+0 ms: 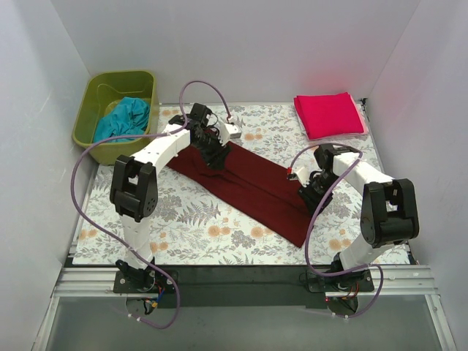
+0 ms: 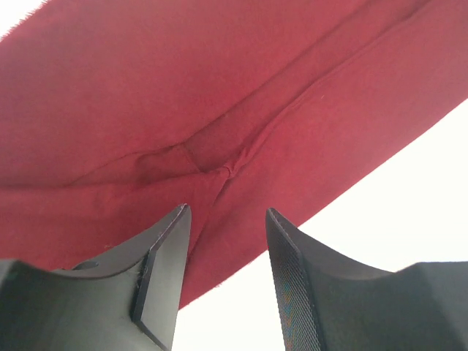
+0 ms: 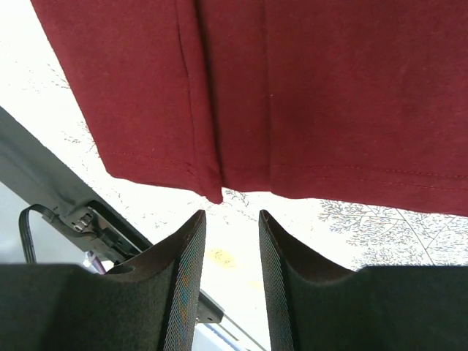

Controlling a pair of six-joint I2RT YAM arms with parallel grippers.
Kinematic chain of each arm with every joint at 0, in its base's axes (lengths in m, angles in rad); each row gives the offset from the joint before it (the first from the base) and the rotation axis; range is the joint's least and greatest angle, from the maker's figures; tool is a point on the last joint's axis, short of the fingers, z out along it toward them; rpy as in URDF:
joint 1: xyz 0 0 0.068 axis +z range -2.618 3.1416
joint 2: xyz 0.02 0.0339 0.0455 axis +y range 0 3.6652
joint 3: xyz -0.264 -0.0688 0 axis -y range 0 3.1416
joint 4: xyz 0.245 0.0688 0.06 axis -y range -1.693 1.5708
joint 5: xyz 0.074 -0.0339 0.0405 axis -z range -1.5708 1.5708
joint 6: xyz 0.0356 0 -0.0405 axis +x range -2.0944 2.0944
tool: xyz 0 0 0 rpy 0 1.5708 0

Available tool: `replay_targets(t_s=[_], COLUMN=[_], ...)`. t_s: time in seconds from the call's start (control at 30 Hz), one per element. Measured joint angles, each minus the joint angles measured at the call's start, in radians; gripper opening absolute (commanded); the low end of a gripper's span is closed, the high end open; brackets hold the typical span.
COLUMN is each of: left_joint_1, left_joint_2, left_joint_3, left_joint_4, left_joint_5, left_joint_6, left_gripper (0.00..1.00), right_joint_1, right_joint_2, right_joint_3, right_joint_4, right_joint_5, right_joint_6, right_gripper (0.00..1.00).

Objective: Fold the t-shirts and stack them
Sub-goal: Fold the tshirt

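The dark maroon t-shirt (image 1: 248,190) lies folded into a long strip, running diagonally across the floral cover. My left gripper (image 1: 213,162) is open over its far left end; the left wrist view shows the cloth (image 2: 219,110) just ahead of the spread fingers (image 2: 164,248). My right gripper (image 1: 311,199) is open beside its near right end; the hem (image 3: 292,110) lies just beyond the fingertips (image 3: 190,241). The pink-red t-shirt (image 1: 329,115) lies folded at the far right. The teal t-shirt (image 1: 124,118) is bunched in the green bin (image 1: 95,91).
The green bin stands on the cover at the far left. A small white block (image 1: 234,131) is part of the left wrist. White walls close in left, right and back. A black rail (image 1: 241,274) runs along the near edge.
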Motion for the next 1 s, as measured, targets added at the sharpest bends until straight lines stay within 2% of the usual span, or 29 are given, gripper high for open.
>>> replay_targets(t_s=[0.33,1.0], left_joint_1=[-0.022,-0.053], left_joint_2=[0.125,0.127], left_joint_3=[0.004,0.002], left_joint_4=[-0.019,0.023], left_joint_5=[-0.04,-0.047], left_joint_6=[0.12,0.183], left_gripper=[0.45,0.46], right_joint_1=[0.0,0.0], right_joint_2=[0.014,0.023], right_joint_3=[-0.034,-0.068], right_joint_4=[0.0,0.014], right_joint_5=[-0.008,-0.014], right_joint_6=[0.018,0.024], right_gripper=[0.43,0.43])
